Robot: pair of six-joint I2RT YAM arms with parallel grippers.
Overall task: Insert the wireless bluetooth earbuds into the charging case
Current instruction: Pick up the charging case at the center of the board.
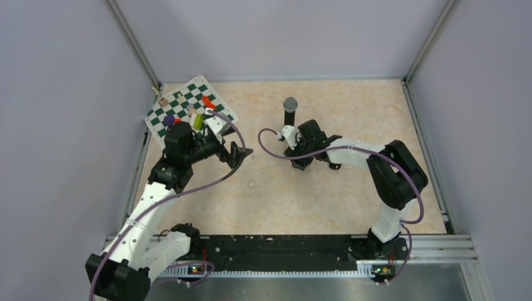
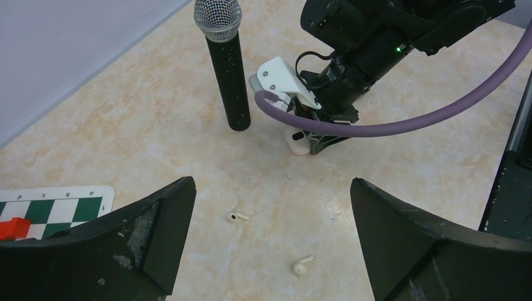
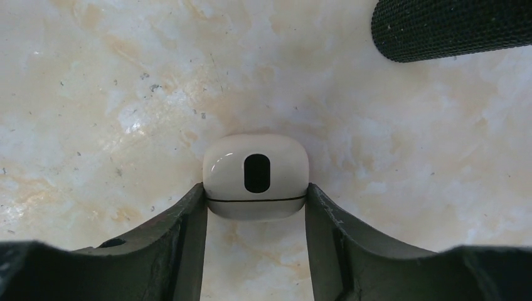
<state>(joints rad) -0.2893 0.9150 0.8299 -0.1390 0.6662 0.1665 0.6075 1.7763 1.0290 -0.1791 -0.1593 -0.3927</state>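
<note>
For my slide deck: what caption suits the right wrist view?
Right gripper pinches the white charging case by its sides on the table, black microphone nearby.

A robotics lab cell is indicated: a beige tabletop (image 1: 313, 200) is boxed in by plain lilac walls (image 1: 63, 125), and a left arm (image 1: 147, 204) and right arm (image 1: 392, 179) are bolted to a rail (image 1: 282, 246) at the bottom edge.

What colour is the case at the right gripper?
The case is white with a black oval mark; best in right wrist view.
</note>
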